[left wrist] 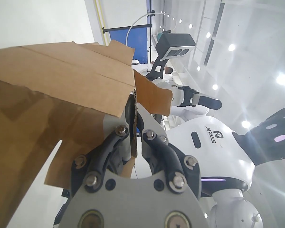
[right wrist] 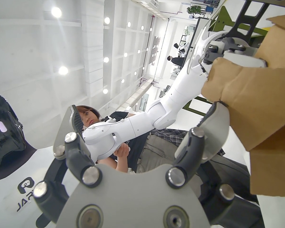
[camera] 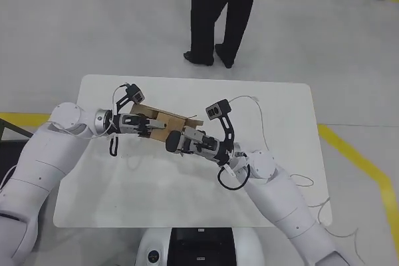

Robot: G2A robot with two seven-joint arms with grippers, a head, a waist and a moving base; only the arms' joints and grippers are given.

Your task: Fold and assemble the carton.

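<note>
A brown cardboard carton [camera: 165, 124], partly folded with loose flaps, is held above the white table [camera: 186, 193] near its far middle. My left gripper [camera: 145, 125] comes from the left and is shut on the carton. In the left wrist view the left gripper [left wrist: 133, 117] pinches a thin cardboard wall of the carton [left wrist: 61, 72] between both fingers. My right gripper [camera: 175, 141] is at the carton's near right end. It stands open in the right wrist view, right gripper [right wrist: 144, 117], with one finger [right wrist: 216, 119] against a bent flap of the carton [right wrist: 263, 96].
A thin white cable [camera: 261, 126] loops over the table's right part, beside the right arm. Bare tabletop lies in front of the carton and toward the left and near edges.
</note>
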